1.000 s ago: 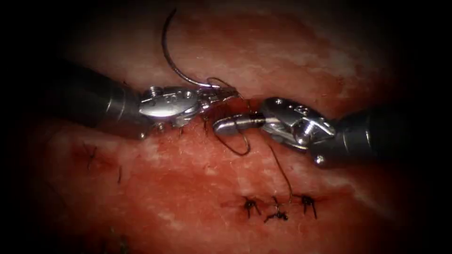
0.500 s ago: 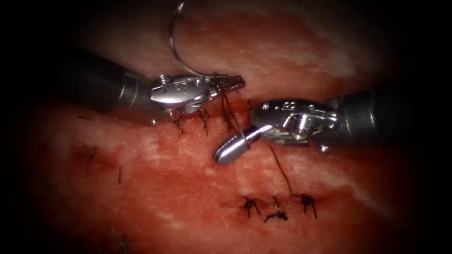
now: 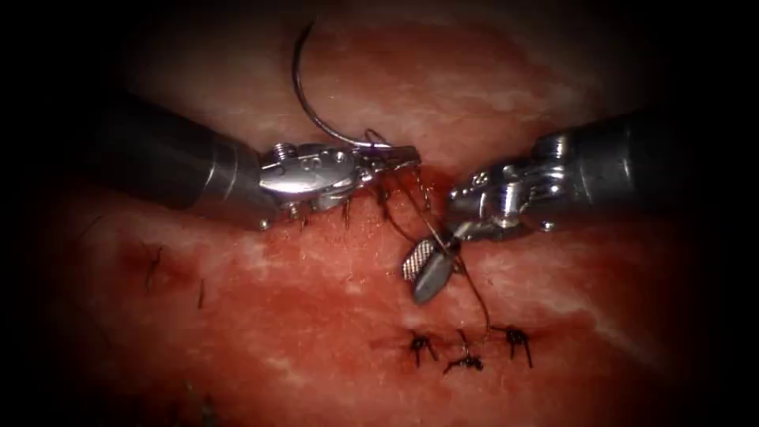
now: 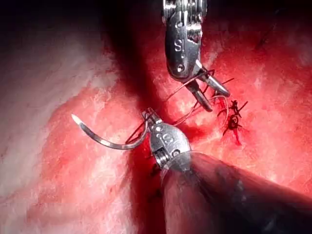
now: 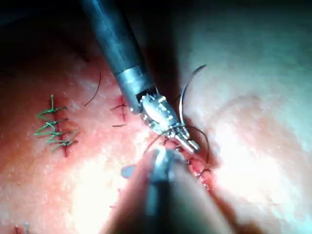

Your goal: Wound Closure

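Observation:
My left tool [image 3: 395, 162] is shut on the curved needle [image 3: 304, 95] near its thread end. The needle arcs up and away, free of the tissue [image 3: 316, 316]; its point [image 4: 73, 117] hangs in the air. My right tool [image 3: 427, 270] points down and left with its jaws open, and one ridged jaw face is turned to the endoscope. The thread [image 3: 474, 296] runs from the left jaws across the right jaws, and a separate tail rises from a knot [image 3: 466, 361] in a stitched row. In the left wrist view, thread lies looped around the right tool [image 4: 210, 95].
Dark stitches [image 3: 419, 345] [image 3: 518, 340] flank the knot. More short stitch ends [image 3: 345, 212] stick up just under the left tool. Old stitch marks [image 3: 152, 265] lie far left. Green sutures [image 5: 53, 127] sit beside the left shaft [image 5: 114, 44]. Red fluid wets the tissue.
The right tool's jaws swung from pointing left to down-left and opened, while its wrist rose to the right. The left tool shifted slightly right with the needle.

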Controlling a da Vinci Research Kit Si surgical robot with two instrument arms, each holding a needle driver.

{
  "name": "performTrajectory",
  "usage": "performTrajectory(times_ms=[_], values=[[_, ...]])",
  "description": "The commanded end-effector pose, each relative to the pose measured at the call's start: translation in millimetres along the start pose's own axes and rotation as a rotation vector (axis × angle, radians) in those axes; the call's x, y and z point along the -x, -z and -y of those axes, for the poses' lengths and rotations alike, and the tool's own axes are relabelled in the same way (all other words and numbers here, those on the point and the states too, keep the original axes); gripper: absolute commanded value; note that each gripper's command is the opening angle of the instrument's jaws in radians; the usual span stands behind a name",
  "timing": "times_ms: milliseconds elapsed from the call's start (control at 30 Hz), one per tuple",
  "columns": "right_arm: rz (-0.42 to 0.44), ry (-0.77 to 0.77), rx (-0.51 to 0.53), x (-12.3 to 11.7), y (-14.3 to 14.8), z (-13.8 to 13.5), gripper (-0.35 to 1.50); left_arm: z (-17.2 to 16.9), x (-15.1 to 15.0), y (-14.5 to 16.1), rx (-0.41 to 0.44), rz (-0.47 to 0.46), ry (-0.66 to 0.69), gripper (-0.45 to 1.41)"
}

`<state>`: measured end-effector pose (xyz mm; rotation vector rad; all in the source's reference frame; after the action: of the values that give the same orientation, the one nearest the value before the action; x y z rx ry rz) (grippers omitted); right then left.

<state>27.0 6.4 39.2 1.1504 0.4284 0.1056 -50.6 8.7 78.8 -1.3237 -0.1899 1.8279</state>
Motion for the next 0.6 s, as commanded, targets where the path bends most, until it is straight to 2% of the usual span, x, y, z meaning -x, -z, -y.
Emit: performTrajectory(times_ms=[33,67,100,167,267,333,367,467,600], values=[[0.026,-0.055,0.007,0.4,-0.7,-0.8,0.42,-0.6,0.7,-0.3,0.007,0.004,-0.001,-0.45],[0.037,-0.09,0.014,0.7,-0.5,-1.0,0.39,-0.9,0.7,-0.2,0.01,0.004,-0.001,-0.45],[0.052,-0.155,0.022,1.0,-0.2,-1.3,0.17,-1.2,0.8,-0.2,0.014,0.005,-0.002,-0.45],[0.079,-0.228,0.047,1.6,0.1,-1.7,0.07,-1.6,0.8,-0.1,0.018,0.008,-0.003,-0.45],[0.174,-0.376,0.138,2.8,0.3,-2.4,0.05,-2.0,0.9,-0.1,0.026,0.008,-0.005,-0.45],[0.235,-0.424,0.191,3.0,0.1,-3.3,0.04,-2.1,1.0,-0.1,0.029,0.011,-0.006,-0.45],[0.26,-0.429,0.209,3.1,-0.3,-3.6,0.09,-2.1,1.0,-0.1,0.03,0.011,-0.006,-0.45],[0.329,-0.476,0.227,3.5,-1.4,-4.1,0.07,-2.1,1.0,0.0,0.033,0.011,-0.007,-0.45],[0.374,-0.563,0.217,4.4,-3.5,-4.3,0.05,-2.2,1.0,0.1,0.038,0.012,-0.008,-0.45]])
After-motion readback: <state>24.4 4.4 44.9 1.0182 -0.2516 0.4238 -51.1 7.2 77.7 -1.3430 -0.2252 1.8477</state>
